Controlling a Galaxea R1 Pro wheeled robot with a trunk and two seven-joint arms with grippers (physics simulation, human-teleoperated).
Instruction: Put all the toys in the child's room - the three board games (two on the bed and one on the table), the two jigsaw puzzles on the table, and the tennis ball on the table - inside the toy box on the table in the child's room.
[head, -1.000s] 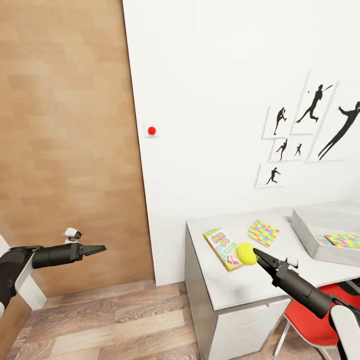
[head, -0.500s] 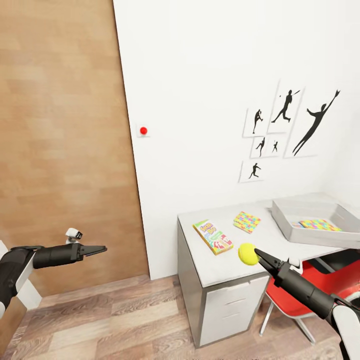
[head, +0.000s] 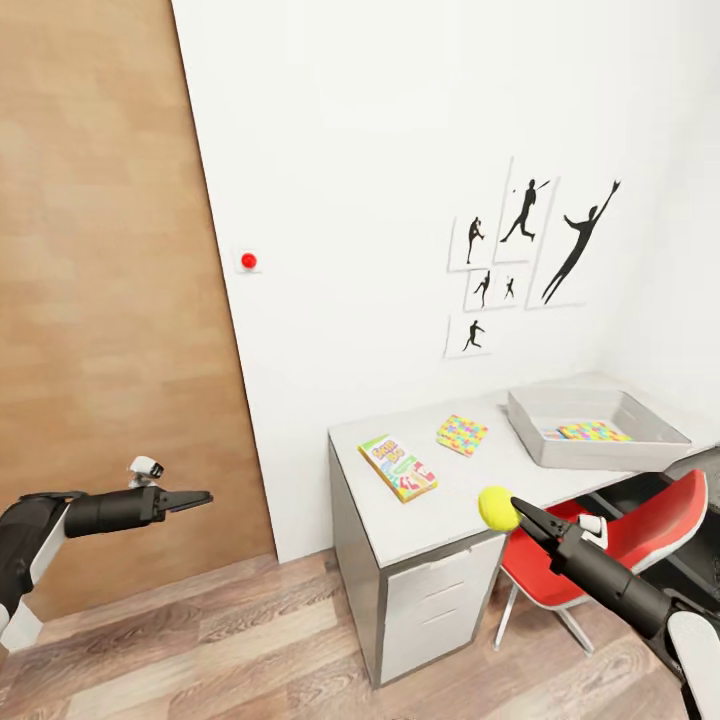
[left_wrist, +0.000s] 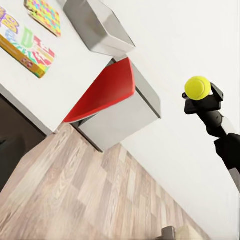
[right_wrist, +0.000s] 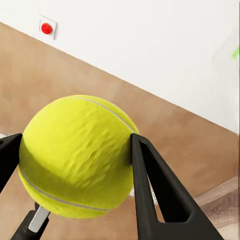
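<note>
**Ball in the pincer, box not yet reached**

The right gripper (head: 522, 513) is clamped on the tennis ball (head: 497, 507), one black finger (right_wrist: 150, 185) pressed to each side of it in the right wrist view. The ball hangs in the air off the front edge of the table (head: 440, 510), above the drawer unit (head: 430, 610), well apart from the toy box (head: 598, 442) at the far right of the tabletop. The left gripper (head: 197, 496) is held out over the wood floor before the brown door (head: 100, 300), carrying nothing, its fingers drawn together.

On the table, a green "SKIP BO" board game (head: 398, 467) lies flat near the left end, with one jigsaw puzzle (head: 462, 435) just beside it, toward the box. A second multicoloured puzzle (head: 594, 432) already lies inside the box. A red chair (head: 610, 540) stands pushed in under the table.

So, as I judge it, one puzzle is done and the ball is on its way. The ball, the table's board game and the other puzzle remain, besides the two games on the bed.
</note>
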